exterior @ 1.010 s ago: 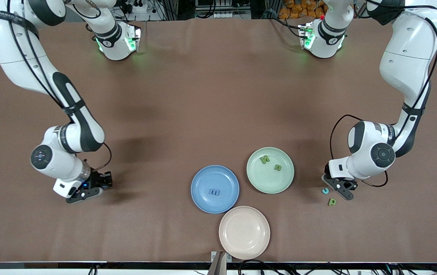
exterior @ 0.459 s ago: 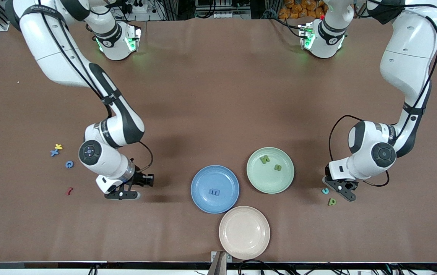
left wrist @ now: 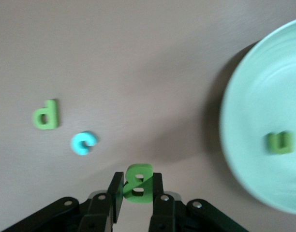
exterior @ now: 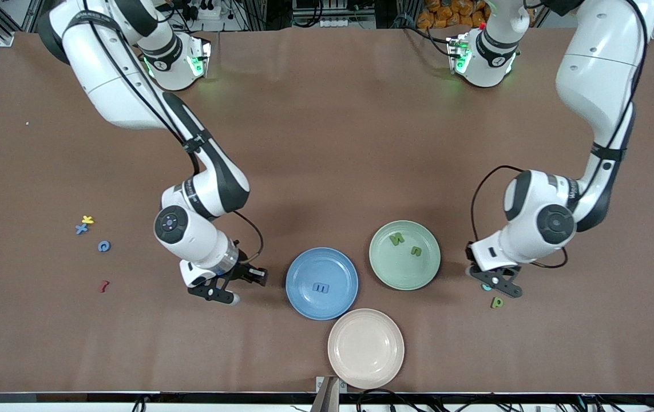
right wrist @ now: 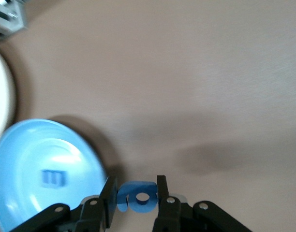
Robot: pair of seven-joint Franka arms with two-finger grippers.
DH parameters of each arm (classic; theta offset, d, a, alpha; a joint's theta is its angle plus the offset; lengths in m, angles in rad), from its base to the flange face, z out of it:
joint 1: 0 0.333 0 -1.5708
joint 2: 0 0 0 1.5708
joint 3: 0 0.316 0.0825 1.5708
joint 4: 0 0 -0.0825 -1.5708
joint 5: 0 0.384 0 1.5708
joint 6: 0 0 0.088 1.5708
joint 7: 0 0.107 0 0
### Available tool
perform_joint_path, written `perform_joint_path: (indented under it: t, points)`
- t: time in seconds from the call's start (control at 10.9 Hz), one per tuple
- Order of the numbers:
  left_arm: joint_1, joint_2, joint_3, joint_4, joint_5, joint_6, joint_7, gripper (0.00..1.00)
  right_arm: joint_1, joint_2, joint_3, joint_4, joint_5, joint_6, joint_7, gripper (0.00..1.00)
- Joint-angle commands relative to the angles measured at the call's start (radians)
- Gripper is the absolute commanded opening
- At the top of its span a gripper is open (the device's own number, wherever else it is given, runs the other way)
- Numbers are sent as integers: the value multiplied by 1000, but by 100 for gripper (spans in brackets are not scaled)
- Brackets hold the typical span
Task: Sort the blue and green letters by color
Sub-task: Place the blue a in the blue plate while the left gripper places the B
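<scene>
Blue letter point(right wrist: 137, 197), pinched in the right gripper point(exterior: 225, 290), has travelled from the frame's lower left almost to the blue plate point(exterior: 304, 269). Lower right, the left gripper point(exterior: 490, 278) has lifted a green letter point(left wrist: 138, 182), now heading for the green plate point(exterior: 427, 260).

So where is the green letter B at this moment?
The green letter B is held between the jaws of the left gripper, above the table beside the green plate, near the loose green letter.

Beige plate point(exterior: 365, 348) sits nearest the camera; yellow letter point(exterior: 87, 220), red squiggle point(exterior: 103, 285).
</scene>
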Motion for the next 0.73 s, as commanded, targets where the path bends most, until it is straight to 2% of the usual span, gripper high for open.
perform_joint_path:
  t: [0.0, 0.18, 0.37, 0.46, 0.55, 0.64]
  points:
    - [-111, -28, 29, -8, -24, -45, -215, 0, 45, 87, 0, 113, 27, 105, 167, 0]
    - [-175, -28, 49, -8, -54, -47, -306, 0, 83, 104, -2, 115, 71, 217, 317, 0]
    - [-232, -27, 49, -3, -108, -47, -413, 0, 97, 112, -3, 115, 81, 248, 443, 0]
    - [-252, -24, 49, 7, -116, -47, -468, 0, 105, 110, -3, 113, 81, 251, 486, 10]
    - [-266, -21, 49, 14, -116, -47, -516, 2, 105, 110, -3, 110, 81, 251, 512, 68]
    - [-272, -18, 49, 20, -107, -47, -528, 80, 108, 110, -5, 104, 73, 253, 513, 100]
